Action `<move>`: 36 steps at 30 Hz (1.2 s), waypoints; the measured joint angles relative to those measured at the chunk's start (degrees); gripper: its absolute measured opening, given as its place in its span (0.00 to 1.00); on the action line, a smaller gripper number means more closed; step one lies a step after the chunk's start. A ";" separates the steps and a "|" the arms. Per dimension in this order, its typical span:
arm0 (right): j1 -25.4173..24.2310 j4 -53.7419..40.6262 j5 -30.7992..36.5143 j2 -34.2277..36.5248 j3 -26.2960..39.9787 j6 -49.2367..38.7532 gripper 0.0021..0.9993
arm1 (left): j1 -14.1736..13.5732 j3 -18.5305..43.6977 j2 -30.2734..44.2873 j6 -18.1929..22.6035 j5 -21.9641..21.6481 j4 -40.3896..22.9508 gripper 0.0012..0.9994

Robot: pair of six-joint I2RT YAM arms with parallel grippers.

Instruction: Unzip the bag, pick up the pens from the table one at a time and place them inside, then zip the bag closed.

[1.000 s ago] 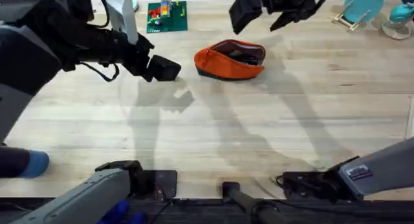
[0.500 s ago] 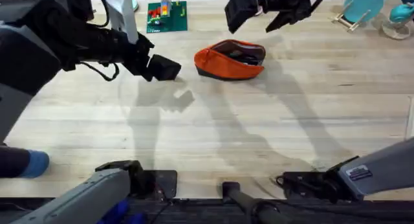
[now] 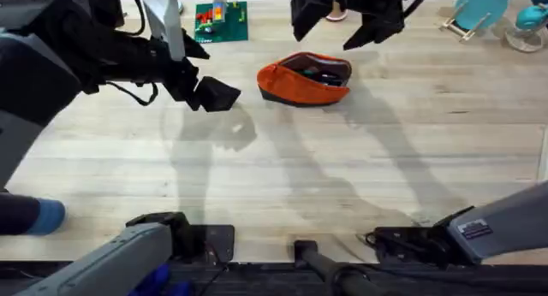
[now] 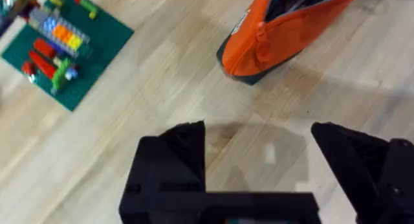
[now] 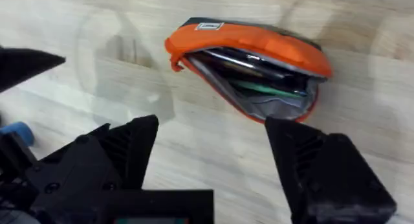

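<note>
Both arms are black with grey shells near the bases; a white label marks the right arm (image 3: 505,223). A black cable loops under the left arm (image 3: 103,61). Blocky black jaws.

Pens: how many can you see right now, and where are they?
2, both inside the open orange bag on the table: a dark pen uppermost, a greenish pen beneath it. The bag's folds could hide more.

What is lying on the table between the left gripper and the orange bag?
Nothing: between the left gripper and the bag lies bare table, as the overhead and left wrist views show.
</note>
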 joint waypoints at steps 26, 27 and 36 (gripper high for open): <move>20.53 0.05 11.72 -0.13 4.70 24.57 1.00 | 16.56 0.00 13.11 31.47 19.97 -4.32 0.99; 21.22 -0.21 12.24 -0.13 4.70 25.89 1.00 | 16.84 0.00 13.77 32.03 20.21 -4.49 0.99; 25.71 -0.24 18.71 -0.11 4.70 33.12 1.00 | 17.44 0.00 15.65 34.82 21.44 -4.33 0.99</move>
